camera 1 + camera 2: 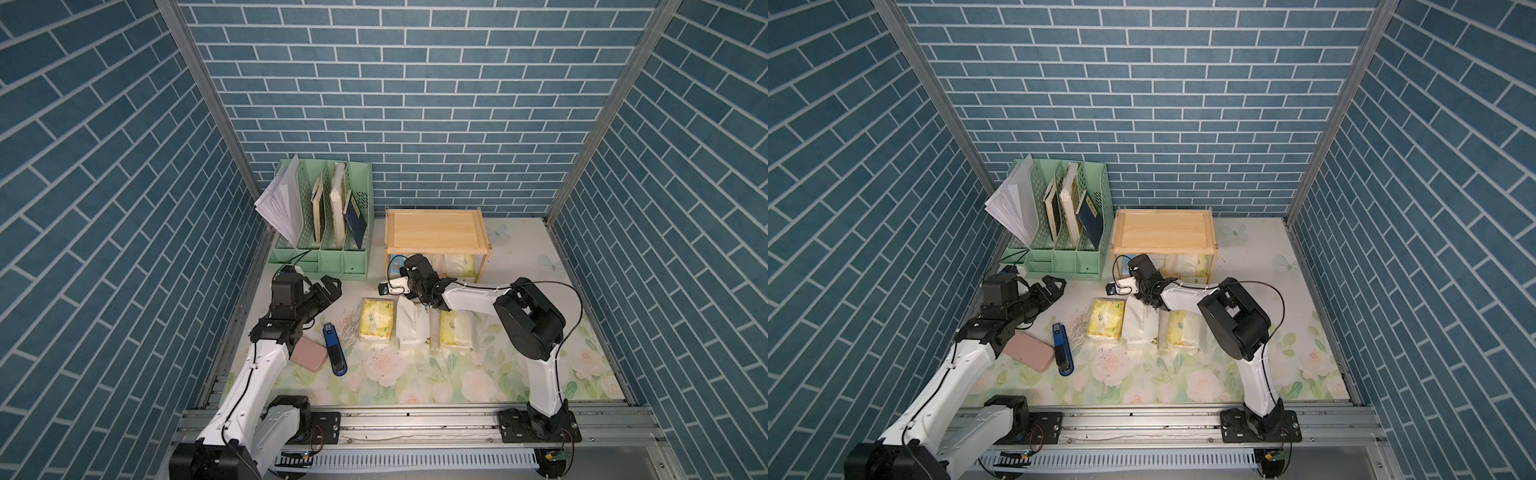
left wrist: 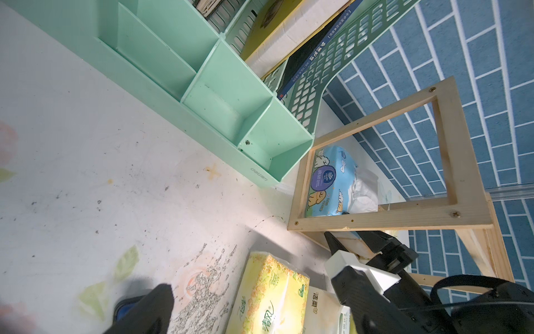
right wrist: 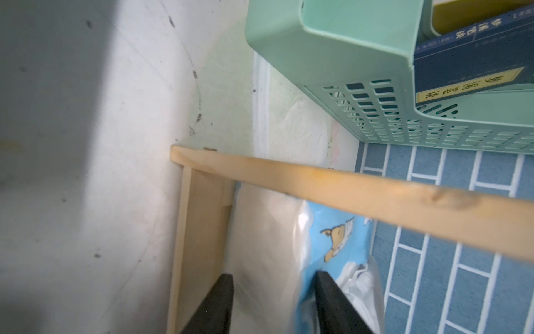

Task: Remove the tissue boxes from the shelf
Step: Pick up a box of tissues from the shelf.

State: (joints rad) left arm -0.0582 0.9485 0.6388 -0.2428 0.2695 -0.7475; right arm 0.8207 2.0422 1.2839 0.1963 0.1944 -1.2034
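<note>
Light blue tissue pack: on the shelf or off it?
On it. The light blue tissue pack lies on the lower board of the shelf, inside its frame.

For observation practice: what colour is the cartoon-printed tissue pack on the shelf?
Light blue tissue pack, best in left wrist view.

A light-blue tissue pack (image 2: 329,179) (cartoon puppies), pale-wood shelf (image 1: 435,227), mint-green organizer (image 1: 332,262), blue brick-pattern walls (image 1: 415,104).

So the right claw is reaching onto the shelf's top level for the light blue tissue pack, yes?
No, the bottom level. The left wrist view shows the light blue tissue pack lying on the lower board of the shelf, with the right claw reaching in there.
</note>
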